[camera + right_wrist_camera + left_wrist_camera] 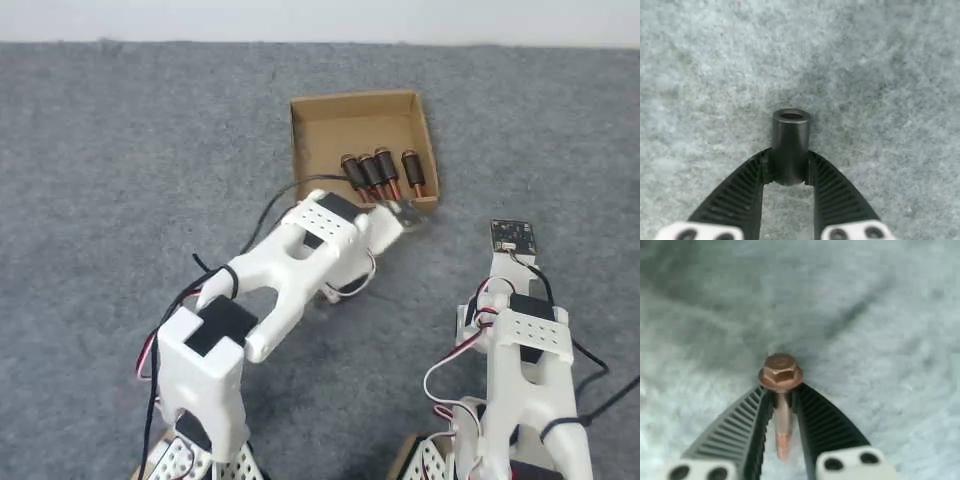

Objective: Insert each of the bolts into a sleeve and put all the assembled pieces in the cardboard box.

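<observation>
My left gripper (782, 394) is shut on a copper bolt (781, 371). Its hex head sticks out past the fingertips and its shaft lies between the ribbed fingers (747, 415), above the grey carpet. In the high view the left gripper (403, 214) sits just in front of the near left corner of the cardboard box (305, 130). Several assembled pieces (380, 172) lie side by side in the box. My right gripper (790, 161) is shut on a dark sleeve (790, 142), upright with its open bore showing. The right arm (525, 340) stands at the lower right.
Grey carpet (120, 180) covers the whole table. A black cable (290, 195) runs from the left arm toward the box's front wall. A small circuit board (513, 237) sits on the right arm's tip.
</observation>
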Controlling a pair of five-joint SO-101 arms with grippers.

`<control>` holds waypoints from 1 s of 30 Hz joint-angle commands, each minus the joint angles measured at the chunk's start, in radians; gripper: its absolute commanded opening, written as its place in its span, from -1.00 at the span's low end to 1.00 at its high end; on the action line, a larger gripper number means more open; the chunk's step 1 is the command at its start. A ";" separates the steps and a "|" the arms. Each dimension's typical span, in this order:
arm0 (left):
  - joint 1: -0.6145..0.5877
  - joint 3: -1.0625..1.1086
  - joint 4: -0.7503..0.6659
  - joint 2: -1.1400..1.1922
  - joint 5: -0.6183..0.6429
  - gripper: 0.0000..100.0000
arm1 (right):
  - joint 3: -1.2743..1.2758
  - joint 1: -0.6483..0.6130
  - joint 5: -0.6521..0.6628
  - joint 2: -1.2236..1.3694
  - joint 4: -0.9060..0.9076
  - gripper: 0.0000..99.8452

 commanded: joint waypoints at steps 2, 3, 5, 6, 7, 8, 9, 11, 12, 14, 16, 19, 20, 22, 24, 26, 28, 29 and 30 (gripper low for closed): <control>-0.133 0.054 -0.077 -0.180 0.213 -0.98 | -0.009 -0.013 0.012 -0.038 -0.016 -0.99; -0.158 0.082 -0.101 -0.212 0.244 -0.98 | -0.009 -0.013 0.012 -0.038 -0.016 -0.99; -0.195 0.140 -0.144 -0.284 0.304 -0.98 | -0.009 -0.013 0.011 -0.038 -0.016 -0.99; -0.210 0.171 -0.161 -0.322 0.328 -0.98 | -0.009 -0.013 0.011 -0.038 -0.016 -0.99; -0.222 0.203 -0.178 -0.364 0.351 -0.98 | -0.009 -0.013 0.011 -0.038 -0.016 -0.99; -0.236 0.239 -0.201 -0.405 0.374 -0.98 | -0.009 -0.013 0.011 -0.038 -0.016 -0.99; -0.249 0.274 -0.230 -0.442 0.396 -0.98 | -0.009 -0.013 0.011 -0.038 -0.015 -0.99; -0.278 0.351 -0.318 -0.497 0.427 -0.98 | -0.009 -0.012 0.011 -0.038 -0.013 -0.99; -0.295 0.394 -0.368 -0.514 0.437 -0.98 | -0.009 -0.012 0.011 -0.038 -0.013 -0.99; -0.327 0.447 -0.436 -0.532 0.463 -0.97 | -0.009 -0.012 0.011 -0.038 -0.013 -0.99; -0.367 0.453 -0.430 -0.535 0.486 -0.97 | -0.009 -0.012 0.011 -0.038 -0.013 -0.99; -0.442 0.452 -0.420 -0.534 0.500 -0.97 | -0.009 -0.012 0.011 -0.038 -0.012 -0.99; -0.468 0.455 -0.420 -0.532 0.499 -0.97 | -0.009 -0.012 0.011 -0.038 -0.012 -0.99; -0.508 0.460 -0.420 -0.532 0.499 -0.97 | -0.008 -0.012 0.011 -0.038 -0.012 -0.99; -0.531 0.463 -0.419 -0.532 0.496 -0.95 | -0.008 -0.012 0.011 -0.038 -0.012 -0.99; -0.539 0.476 -0.419 -0.532 0.496 -0.85 | -0.008 -0.012 0.011 -0.038 -0.012 -0.99; -0.532 0.490 -0.417 -0.532 0.496 -0.72 | -0.008 -0.012 0.011 -0.038 -0.012 -0.99; -0.531 0.492 -0.410 -0.532 0.496 -0.69 | -0.008 -0.012 0.011 -0.038 -0.012 -0.99; -0.526 0.492 -0.408 -0.532 0.494 -0.70 | -0.008 -0.012 0.011 -0.038 -0.012 -0.99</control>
